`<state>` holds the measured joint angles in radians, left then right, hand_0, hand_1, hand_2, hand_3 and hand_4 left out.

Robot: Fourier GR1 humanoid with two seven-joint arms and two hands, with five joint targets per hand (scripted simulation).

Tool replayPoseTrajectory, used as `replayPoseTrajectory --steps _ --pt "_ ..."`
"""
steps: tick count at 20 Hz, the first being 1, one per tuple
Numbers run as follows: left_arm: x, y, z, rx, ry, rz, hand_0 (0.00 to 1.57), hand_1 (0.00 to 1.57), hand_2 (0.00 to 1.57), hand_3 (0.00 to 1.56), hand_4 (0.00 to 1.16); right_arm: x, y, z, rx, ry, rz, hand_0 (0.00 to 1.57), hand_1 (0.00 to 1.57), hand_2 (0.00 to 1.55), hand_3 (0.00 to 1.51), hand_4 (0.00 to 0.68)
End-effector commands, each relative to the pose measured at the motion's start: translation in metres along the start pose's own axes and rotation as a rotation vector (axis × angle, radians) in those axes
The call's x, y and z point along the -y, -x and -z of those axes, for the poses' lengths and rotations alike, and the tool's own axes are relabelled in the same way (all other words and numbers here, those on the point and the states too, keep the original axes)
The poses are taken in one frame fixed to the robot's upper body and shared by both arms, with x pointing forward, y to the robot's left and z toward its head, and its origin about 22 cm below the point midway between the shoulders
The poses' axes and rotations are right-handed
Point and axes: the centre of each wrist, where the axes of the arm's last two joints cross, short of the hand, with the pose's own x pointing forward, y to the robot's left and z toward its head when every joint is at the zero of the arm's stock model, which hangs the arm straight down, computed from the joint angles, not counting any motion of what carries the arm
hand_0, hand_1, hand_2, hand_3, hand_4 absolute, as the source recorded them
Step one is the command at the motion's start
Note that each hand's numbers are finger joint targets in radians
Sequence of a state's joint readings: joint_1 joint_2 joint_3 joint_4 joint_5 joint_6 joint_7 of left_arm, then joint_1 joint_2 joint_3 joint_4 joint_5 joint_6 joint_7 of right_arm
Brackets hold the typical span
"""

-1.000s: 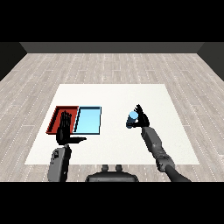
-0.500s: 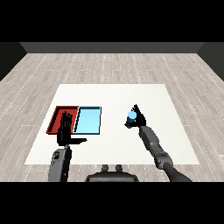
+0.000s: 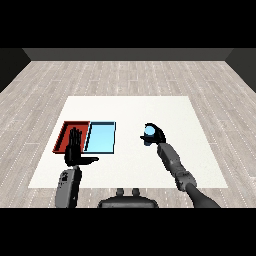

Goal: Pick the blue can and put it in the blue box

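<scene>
Blue can [image 3: 149,135] right of centre on white table [image 3: 130,110], upright, inside right hand [image 3: 155,134]; fingers curled round it. Can well apart from blue tray [image 3: 101,137], which lies to left. Red tray [image 3: 67,133] touching blue tray's left side. Left hand [image 3: 75,150] over red tray's near edge, fingers straight and together, thumb out to right, holding nothing.

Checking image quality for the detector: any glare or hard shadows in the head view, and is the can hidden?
Head view: flat, even light, no glare on the table or the blue tray, no hard shadows; the right hand curls round the blue can and hides part of it; the left hand overlaps the red tray.
</scene>
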<state>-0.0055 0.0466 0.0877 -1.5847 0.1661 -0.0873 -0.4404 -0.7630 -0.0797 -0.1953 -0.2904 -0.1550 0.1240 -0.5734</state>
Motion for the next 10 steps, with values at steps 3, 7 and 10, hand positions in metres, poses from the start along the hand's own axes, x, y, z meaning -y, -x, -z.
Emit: replayPoseTrajectory --steps 3,7,10 --pt "-0.009 -0.014 -0.019 -0.015 0.010 -0.012 0.00 0.00 0.00 0.00 0.00 0.013 -0.004 0.000 -0.031 0.009 -0.076 1.57 1.57 1.50 1.46 0.677" --pt "-0.004 -0.015 -0.015 0.002 0.038 -0.012 0.00 0.00 0.00 0.00 0.00 -0.002 -0.006 0.004 -0.001 0.022 -0.079 1.56 1.56 1.49 1.44 0.677" --pt "0.011 0.006 -0.009 -0.029 0.022 -0.031 0.00 0.00 0.00 0.00 0.00 0.000 -0.028 0.016 0.043 0.001 -0.094 1.52 1.52 1.47 1.42 0.659"
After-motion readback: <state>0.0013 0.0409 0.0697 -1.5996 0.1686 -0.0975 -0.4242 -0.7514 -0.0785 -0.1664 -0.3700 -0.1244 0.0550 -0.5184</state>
